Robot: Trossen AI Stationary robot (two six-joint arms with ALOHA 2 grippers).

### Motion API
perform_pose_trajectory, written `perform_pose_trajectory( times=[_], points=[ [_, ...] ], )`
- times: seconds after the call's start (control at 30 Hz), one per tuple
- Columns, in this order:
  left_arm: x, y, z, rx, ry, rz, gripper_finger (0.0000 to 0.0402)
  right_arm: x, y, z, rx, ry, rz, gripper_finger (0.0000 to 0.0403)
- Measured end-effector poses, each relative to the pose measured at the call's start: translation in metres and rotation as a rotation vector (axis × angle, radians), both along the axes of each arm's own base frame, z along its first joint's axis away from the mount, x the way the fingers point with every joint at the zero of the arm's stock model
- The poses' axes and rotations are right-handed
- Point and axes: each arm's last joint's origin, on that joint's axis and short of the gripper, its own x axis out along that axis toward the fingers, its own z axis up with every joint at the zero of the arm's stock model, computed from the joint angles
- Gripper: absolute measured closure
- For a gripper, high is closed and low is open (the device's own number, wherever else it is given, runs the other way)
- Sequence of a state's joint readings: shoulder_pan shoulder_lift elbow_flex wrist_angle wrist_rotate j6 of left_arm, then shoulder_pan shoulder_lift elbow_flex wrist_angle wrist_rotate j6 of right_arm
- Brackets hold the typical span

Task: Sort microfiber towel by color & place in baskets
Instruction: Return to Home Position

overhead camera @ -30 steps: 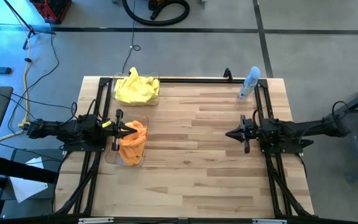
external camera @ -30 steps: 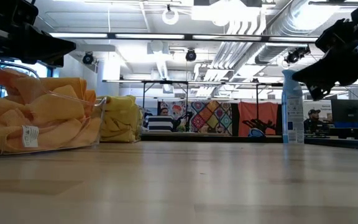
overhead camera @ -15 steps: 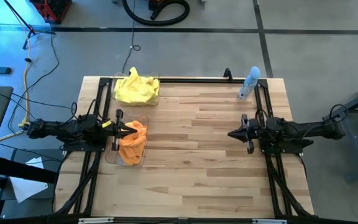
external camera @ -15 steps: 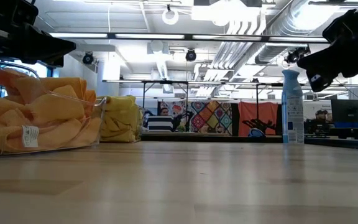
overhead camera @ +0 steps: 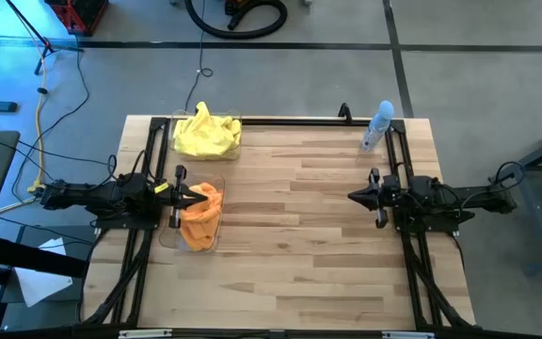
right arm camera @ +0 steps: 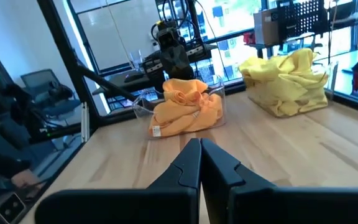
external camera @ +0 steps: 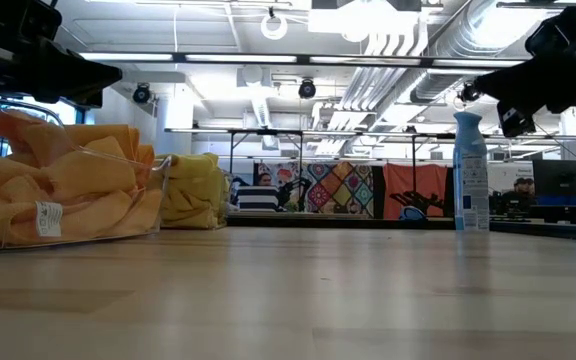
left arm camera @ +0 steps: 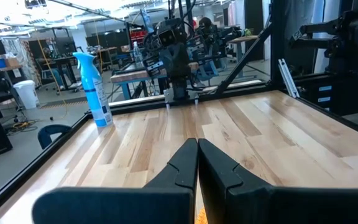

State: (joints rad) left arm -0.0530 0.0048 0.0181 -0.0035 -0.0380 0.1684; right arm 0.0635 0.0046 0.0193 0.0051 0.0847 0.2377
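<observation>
A pale wooden plank surface (overhead camera: 299, 235) carries two clear plastic rectangular bins on its left side. Bright yellow microfiber towels (overhead camera: 207, 135) fill the far bin (overhead camera: 241, 132), and orange microfiber towels (overhead camera: 200, 217) fill the near bin (overhead camera: 166, 243). No loose towel shows, so sorting looks finished. The left claw (overhead camera: 199, 195) hovers over the orange towels and the right claw (overhead camera: 351, 197) opposite, both closed and empty.

— What colours do you have on your screens?

— I see yellow towels (overhead camera: 205, 135) at eleven o'clock and orange towels (overhead camera: 200, 217) at nine, in colourless see-through baskets (overhead camera: 241, 139). The surface (overhead camera: 299, 226) is pale wood in mixed light and tan strips.

— Anything else?

— My left end effector (overhead camera: 199, 196) and right end effector (overhead camera: 351, 197) are black. The spray bottle (overhead camera: 377, 126) at one o'clock is light blue.
</observation>
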Motion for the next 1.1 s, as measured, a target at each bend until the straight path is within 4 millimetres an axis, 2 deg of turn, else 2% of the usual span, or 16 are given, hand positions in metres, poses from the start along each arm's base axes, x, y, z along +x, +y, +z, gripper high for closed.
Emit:
perform_pose_trajectory(
  times=[1.1],
  points=[
    [0.0001,0.0,0.0,0.0,0.0,0.0,0.0401,0.0001,0.0001,-0.0002,0.024,0.001,0.003,0.0403]
  ],
)
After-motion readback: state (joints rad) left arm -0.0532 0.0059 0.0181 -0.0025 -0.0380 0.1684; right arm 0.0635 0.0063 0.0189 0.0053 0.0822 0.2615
